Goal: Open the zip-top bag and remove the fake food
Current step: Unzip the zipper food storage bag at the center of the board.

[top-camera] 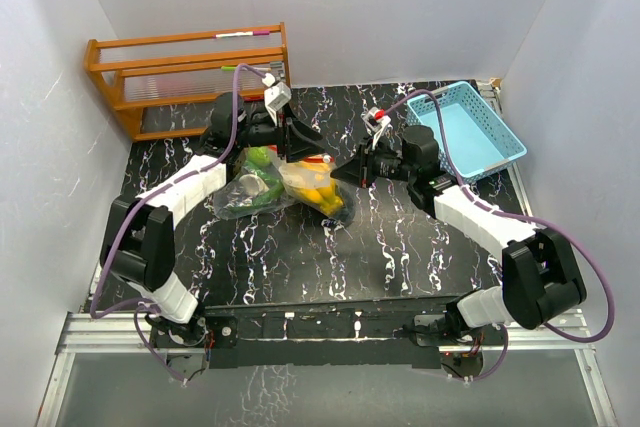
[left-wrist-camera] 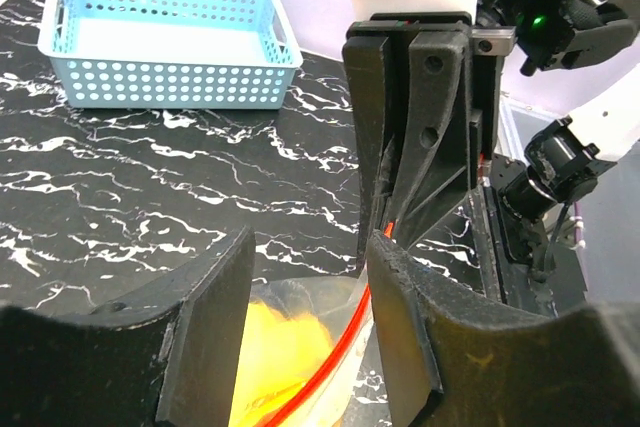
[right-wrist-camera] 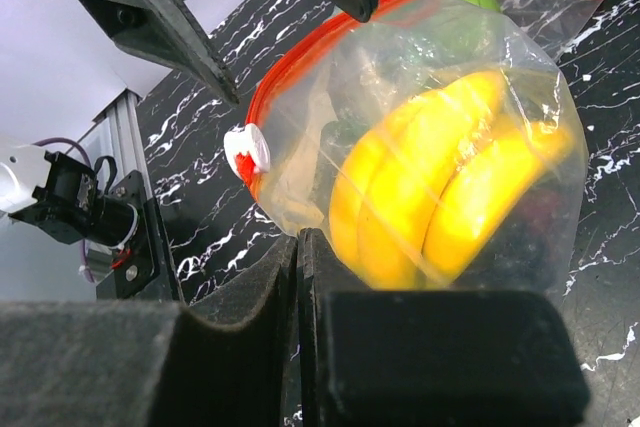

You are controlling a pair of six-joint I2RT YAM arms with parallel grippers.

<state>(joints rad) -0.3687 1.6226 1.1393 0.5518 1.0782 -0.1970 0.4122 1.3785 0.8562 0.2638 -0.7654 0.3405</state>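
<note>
The clear zip-top bag (top-camera: 285, 185) with a red zip track is held up above the black marble table between my grippers. Inside are yellow bananas (right-wrist-camera: 440, 187) and a dark piece (top-camera: 335, 213). My right gripper (right-wrist-camera: 300, 237) is shut on the bag's edge just below the white slider (right-wrist-camera: 245, 152), which sits at the end of the track. My left gripper (left-wrist-camera: 310, 257) is open, with the red zip track (left-wrist-camera: 340, 342) running between its fingers. In the top view the left gripper (top-camera: 308, 142) is at the bag's far side and the right gripper (top-camera: 345, 172) at its right end.
A light-blue perforated basket (top-camera: 440, 93) stands at the back right and also shows in the left wrist view (left-wrist-camera: 170, 82). A wooden rack (top-camera: 190, 72) stands at the back left against the wall. White walls close in on both sides.
</note>
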